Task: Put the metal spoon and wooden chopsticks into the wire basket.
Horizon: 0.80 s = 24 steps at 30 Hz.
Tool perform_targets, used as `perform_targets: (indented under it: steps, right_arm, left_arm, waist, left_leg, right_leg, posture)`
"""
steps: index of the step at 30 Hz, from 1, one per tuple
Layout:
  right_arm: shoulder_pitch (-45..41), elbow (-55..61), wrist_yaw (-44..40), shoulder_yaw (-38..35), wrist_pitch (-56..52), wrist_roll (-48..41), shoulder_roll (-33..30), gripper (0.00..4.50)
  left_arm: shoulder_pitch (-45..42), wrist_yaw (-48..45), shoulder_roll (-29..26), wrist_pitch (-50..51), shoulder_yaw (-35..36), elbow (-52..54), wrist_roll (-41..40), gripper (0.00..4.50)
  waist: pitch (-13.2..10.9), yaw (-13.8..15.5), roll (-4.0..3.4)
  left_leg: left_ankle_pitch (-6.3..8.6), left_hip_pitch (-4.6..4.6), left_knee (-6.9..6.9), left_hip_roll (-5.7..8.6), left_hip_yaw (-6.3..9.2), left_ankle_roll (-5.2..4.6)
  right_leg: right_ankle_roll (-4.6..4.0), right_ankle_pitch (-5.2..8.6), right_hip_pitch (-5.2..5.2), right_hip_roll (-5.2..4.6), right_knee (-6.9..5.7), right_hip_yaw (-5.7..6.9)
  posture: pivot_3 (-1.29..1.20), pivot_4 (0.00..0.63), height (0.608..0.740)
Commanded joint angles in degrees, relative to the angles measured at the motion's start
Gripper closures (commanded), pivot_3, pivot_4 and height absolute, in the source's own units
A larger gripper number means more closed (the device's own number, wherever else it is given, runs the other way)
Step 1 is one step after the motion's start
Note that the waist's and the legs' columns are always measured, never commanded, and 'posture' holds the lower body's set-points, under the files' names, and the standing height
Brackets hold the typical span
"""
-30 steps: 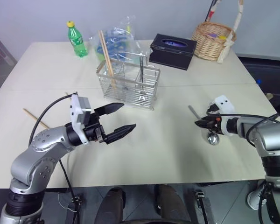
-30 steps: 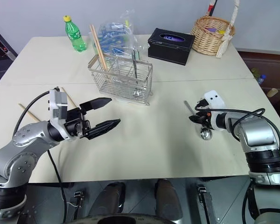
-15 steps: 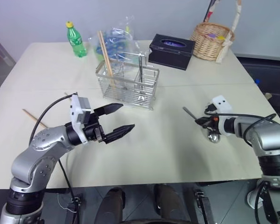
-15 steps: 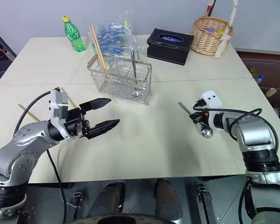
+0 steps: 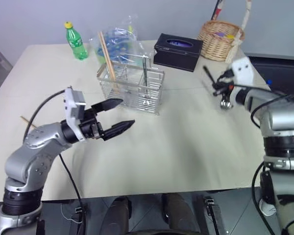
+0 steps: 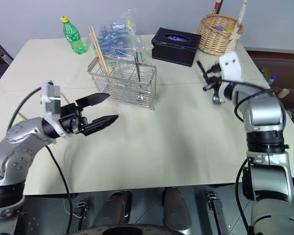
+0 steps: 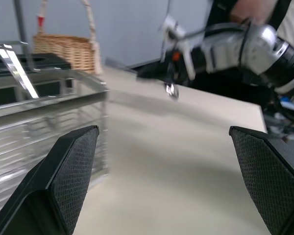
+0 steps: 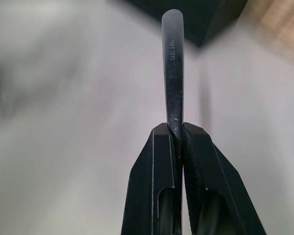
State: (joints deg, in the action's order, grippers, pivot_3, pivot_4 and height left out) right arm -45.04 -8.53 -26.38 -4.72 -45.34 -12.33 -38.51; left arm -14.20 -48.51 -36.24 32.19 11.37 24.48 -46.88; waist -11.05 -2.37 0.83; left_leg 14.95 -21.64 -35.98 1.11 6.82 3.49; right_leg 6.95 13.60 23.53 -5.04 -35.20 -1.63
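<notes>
My right gripper is shut on the handle of the metal spoon, holding it in the air over the table's right side. The spoon's bowl hangs below the fingers and the handle tip points up and left. The wire basket stands mid-table, to the left of the spoon. Two wooden chopsticks lean in its left compartment. Another chopstick lies on the table at the far left. My left gripper hovers open and empty in front of the basket.
Behind the wire basket are a green bottle and a clear plastic bag. A black tissue box and a round wicker basket stand at the back right. The table's near half is bare.
My right gripper has closed on the spoon and lifted it off the table, up and away from me. The left gripper has hardly moved. The camera view has shifted.
</notes>
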Motion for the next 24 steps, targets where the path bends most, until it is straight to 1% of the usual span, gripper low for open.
perform_targets:
  steps: [1, 5, 8, 11, 16, 21, 24]
  right_arm:
    - [-5.15, 1.03, 2.29, -1.69, 2.81, 0.74, 1.28, 4.41]
    - [-9.14, 4.17, 3.90, -3.17, 7.07, -1.73, 7.07, 4.41]
    - [-10.22, 9.13, 5.81, -4.46, 11.07, -6.27, 16.16, 4.41]
    - [-10.20, 11.14, 6.02, -4.07, 17.72, -8.48, 24.07, 4.41]
    - [-10.72, 10.28, 4.36, -3.15, 24.47, -12.77, 33.12, 4.41]
    - [-9.25, 7.73, 1.47, -1.73, 29.08, -13.92, 36.78, 4.41]
    - [-8.72, 4.23, -0.23, -1.35, 32.36, -13.97, 38.53, 4.41]
  left_arm:
    - [-0.72, -0.73, -1.12, -0.72, 1.94, -0.38, -0.59, 0.00]
    - [-0.09, -0.09, -1.47, -0.60, 2.74, -0.10, -0.75, 0.00]
    - [1.64, 0.70, -1.53, -0.40, 3.30, 1.06, -0.73, 0.00]
    - [2.90, 1.38, -1.48, -0.49, 3.42, 2.00, -0.56, 0.00]
    - [3.75, 2.94, -1.15, -0.41, 3.66, 3.01, -0.86, 0.00]
    - [4.53, 4.54, -1.07, -0.22, 3.99, 4.18, -1.36, 0.00]
    - [4.83, 5.45, -1.04, -0.27, 4.22, 4.51, -1.42, 0.00]
  waist:
    - [0.00, 0.00, 0.00]
    - [0.00, -0.10, 0.00]
    - [-0.01, -0.36, -0.01]
    - [-0.03, -0.22, -0.04]
    - [-0.03, 0.17, -0.05]
    - [-0.03, -0.09, -0.05]
    - [-0.03, -0.19, -0.05]
  left_leg:
    - [0.00, -0.01, -0.02, 0.00, 0.00, 0.00]
    - [0.00, 0.01, 0.01, 0.00, 0.00, 0.00]
    - [0.00, 0.01, 0.01, -0.01, 0.01, 0.00]
    - [0.00, 0.04, 0.06, -0.03, 0.01, 0.00]
    - [-0.01, 0.01, -0.01, 0.00, 0.03, 0.02]
    - [-0.01, 0.04, 0.05, 0.00, 0.04, 0.01]
    - [-0.01, 0.07, 0.05, 0.00, 0.03, 0.01]
  right_leg:
    - [0.00, 0.00, 0.00, 0.00, 0.00, 0.00]
    - [0.00, 0.00, 0.00, 0.00, -0.02, 0.00]
    - [0.00, -0.01, 0.02, 0.00, -0.02, 0.00]
    - [0.00, -0.01, 0.12, 0.01, -0.20, -0.03]
    - [-0.01, -0.02, 0.09, 0.00, -0.22, -0.02]
    - [-0.02, -0.01, 0.12, 0.00, -0.24, -0.02]
    - [-0.02, -0.01, 0.11, 0.01, -0.25, -0.02]
  posture:
    - [0.00, 0.150, 0.740]
    - [0.00, 0.150, 0.740]
    - [0.00, 0.150, 0.740]
    - [0.00, 0.150, 0.740]
    - [0.00, 0.150, 0.740]
    - [0.00, 0.150, 0.740]
    - [0.00, 0.150, 0.740]
